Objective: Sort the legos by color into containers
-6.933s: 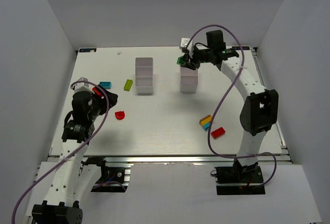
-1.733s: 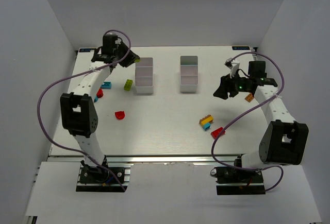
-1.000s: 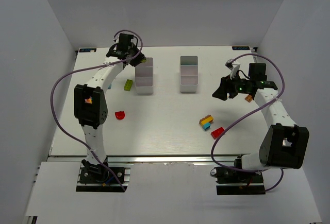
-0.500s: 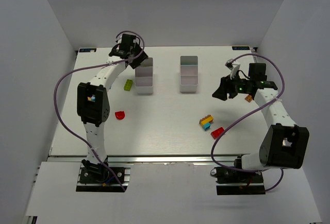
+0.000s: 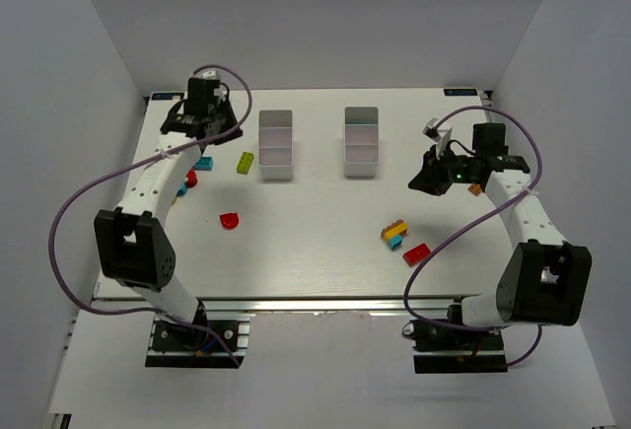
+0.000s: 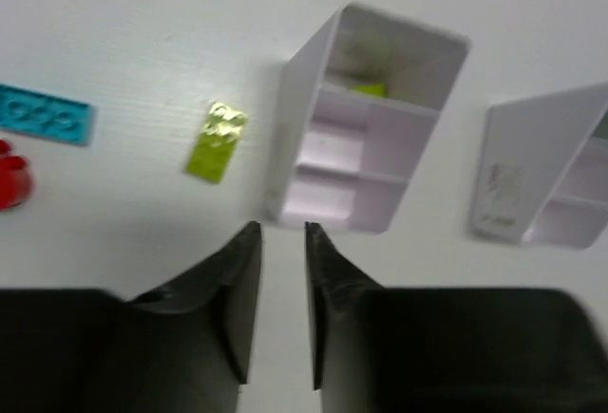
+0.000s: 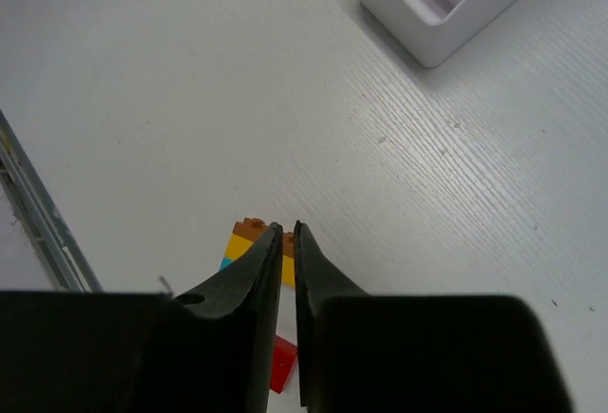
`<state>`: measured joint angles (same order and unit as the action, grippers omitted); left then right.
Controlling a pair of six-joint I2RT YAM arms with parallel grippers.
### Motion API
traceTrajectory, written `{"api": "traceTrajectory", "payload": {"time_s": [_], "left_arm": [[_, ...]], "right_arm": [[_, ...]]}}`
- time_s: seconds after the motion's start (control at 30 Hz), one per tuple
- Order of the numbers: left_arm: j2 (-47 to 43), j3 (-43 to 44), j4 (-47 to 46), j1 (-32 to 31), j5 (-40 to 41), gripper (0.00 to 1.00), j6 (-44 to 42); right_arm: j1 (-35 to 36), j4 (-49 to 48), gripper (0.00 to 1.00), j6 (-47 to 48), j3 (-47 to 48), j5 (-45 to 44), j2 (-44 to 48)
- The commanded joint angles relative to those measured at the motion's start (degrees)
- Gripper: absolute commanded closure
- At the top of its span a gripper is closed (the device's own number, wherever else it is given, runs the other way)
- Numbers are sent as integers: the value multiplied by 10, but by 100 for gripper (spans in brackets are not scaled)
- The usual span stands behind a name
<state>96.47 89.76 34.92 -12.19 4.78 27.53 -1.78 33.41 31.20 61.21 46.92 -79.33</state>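
Observation:
Two white containers stand at the back: the left bin [image 5: 275,145] [image 6: 366,147] and the right bin [image 5: 361,141] [image 6: 551,180]. A lime lego [image 6: 369,90] lies in the left bin's far compartment. On the table lie a lime brick [image 5: 244,162] [image 6: 217,141], a blue brick [image 5: 203,163] [image 6: 43,114], a small red brick [image 5: 190,178] and a rounded red one [image 5: 229,220]. My left gripper [image 5: 212,121] [image 6: 282,228] hangs left of the left bin, jaws narrowly apart and empty. My right gripper [image 5: 422,182] [image 7: 288,227] is shut and empty, above an orange-yellow-blue stack [image 5: 394,234] [image 7: 242,242].
A red brick [image 5: 416,253] [image 7: 282,364] lies near the stack. An orange brick [image 5: 475,188] sits under the right forearm. A corner of the right bin [image 7: 446,5] shows at the top of the right wrist view. Grey walls close in the table on three sides.
My left gripper has drawn back from above the left bin to its left, and its jaws have narrowed. The right gripper's jaws have closed; that arm moved away from the right bin.

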Motion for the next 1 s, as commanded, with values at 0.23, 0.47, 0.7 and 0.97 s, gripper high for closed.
{"api": "traceTrajectory", "payload": {"time_s": [0.23,0.47,0.7,0.97], "left_arm": [[-20,-156,16,52,-71,30,-214],[42,-158,-48,52,-106,2,-257],[97,-143,-86,52,-65,2,-266],[137,-121,-120,51,-33,8,-257]], "right_arm": [[17,18,59,33,30,6,1],[17,22,56,33,38,2,-7],[17,19,56,28,34,-5,-10],[17,22,55,28,47,-13,-21]]}}
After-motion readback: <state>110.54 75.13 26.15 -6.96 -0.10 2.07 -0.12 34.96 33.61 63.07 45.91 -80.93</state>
